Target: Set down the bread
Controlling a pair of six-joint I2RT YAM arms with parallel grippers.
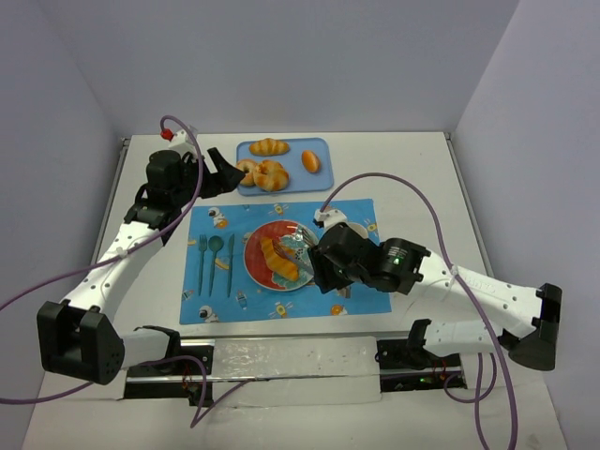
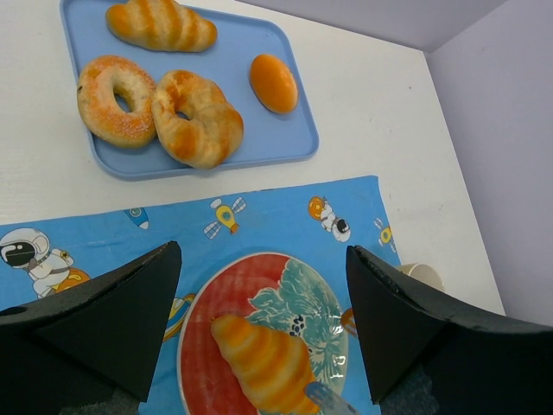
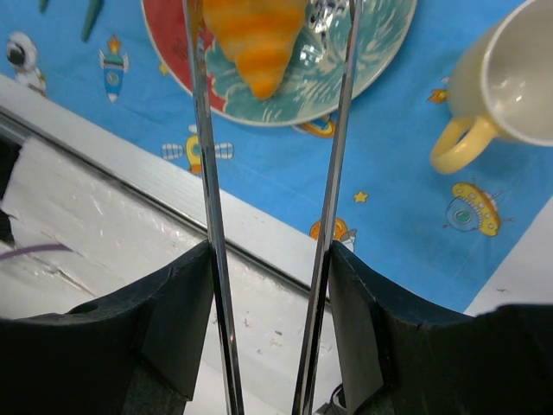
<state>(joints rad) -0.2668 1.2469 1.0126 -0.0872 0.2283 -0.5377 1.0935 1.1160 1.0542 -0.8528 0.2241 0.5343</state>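
The bread [image 1: 279, 259], a long golden-orange ridged croissant, lies on the red and teal plate [image 1: 251, 246] on the blue placemat. It also shows in the left wrist view [image 2: 263, 359] and the right wrist view [image 3: 255, 39]. My right gripper [image 1: 317, 253] [image 3: 270, 251] is partly open, holding metal tongs [image 3: 207, 173], whose two arms straddle the bread's end over the plate [image 3: 363, 52]. One tong tip [image 2: 324, 398] rests at the bread. My left gripper [image 1: 225, 169] [image 2: 262, 251] is open and empty, above the placemat's far edge.
A blue tray [image 1: 319, 183] at the back holds a short croissant [image 2: 160, 24], a sugared ring [image 2: 114, 99], a twisted ring and a small oval bun [image 2: 273, 83]. Teal cutlery [image 1: 216, 262] lies left of the plate. A yellow cup [image 3: 518, 78] stands right of it.
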